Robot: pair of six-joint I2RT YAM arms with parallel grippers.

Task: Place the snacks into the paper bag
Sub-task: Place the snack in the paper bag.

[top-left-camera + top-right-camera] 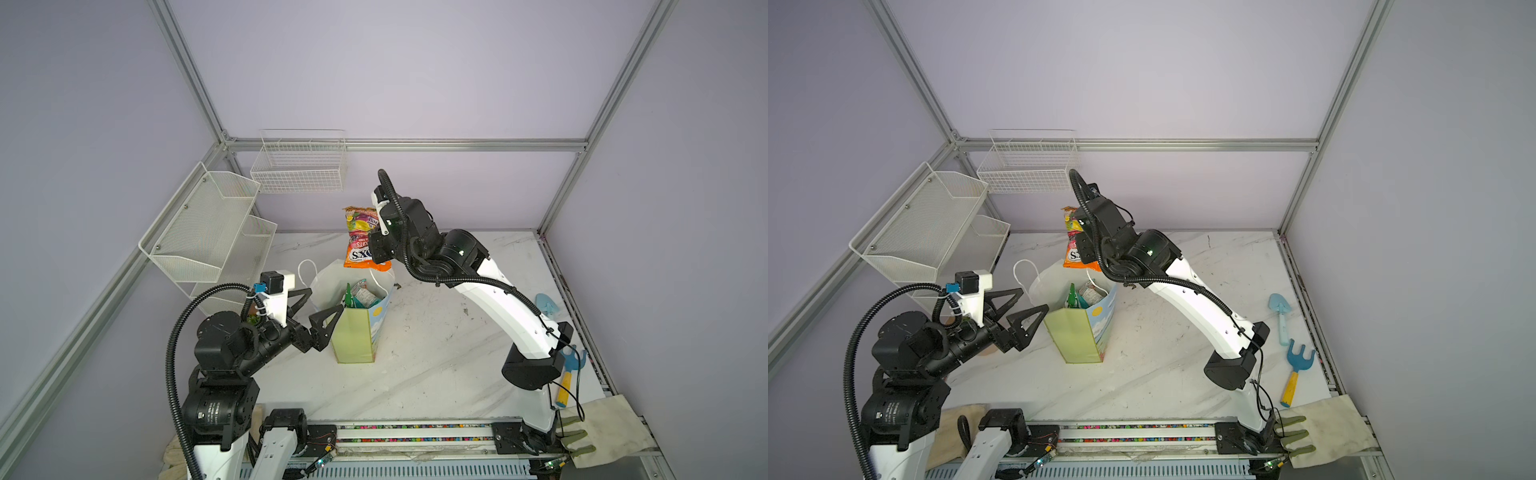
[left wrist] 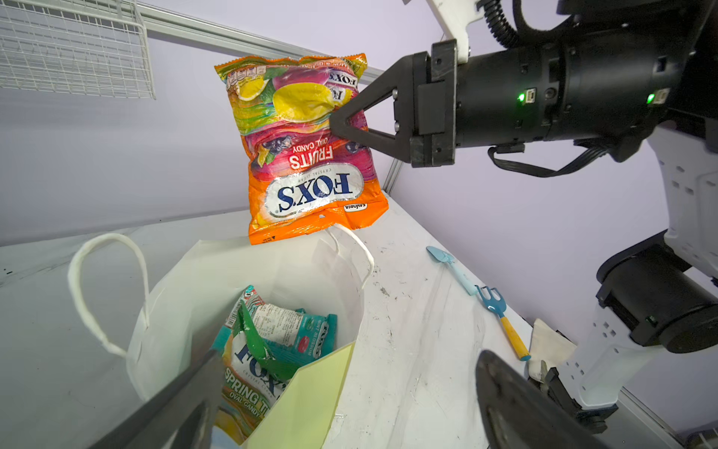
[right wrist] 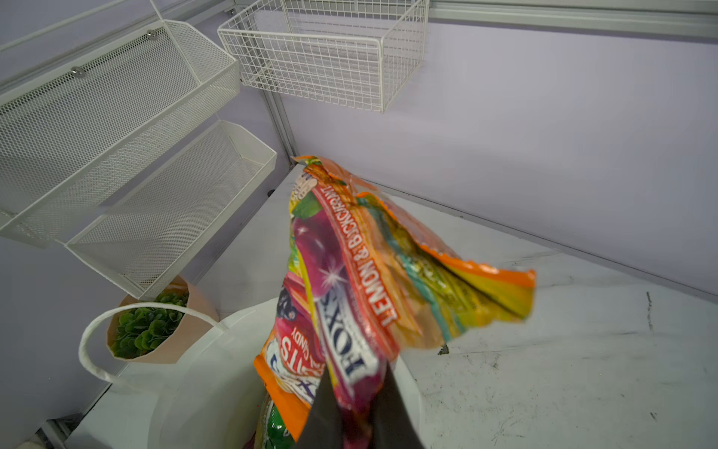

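Fingers of my right gripper [image 2: 336, 122] are clamping the glossy orange-pink FOX'S candy packet [image 2: 307, 163] just above the tall white-lined paper gift bag [image 2: 217, 272]; my left gripper [image 1: 327, 299] is gaping beside it.

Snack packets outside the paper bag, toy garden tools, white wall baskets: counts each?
Unbagged snack packets (glossy orange-pink FOX'S packet, pinched by right gripper): 1
Toy garden tools (pale blue plastic shovel, blue plastic rake with yellow handle): 2
White wall baskets (wire-grid basket, two-tier metal mesh rack): 2
Total: 5
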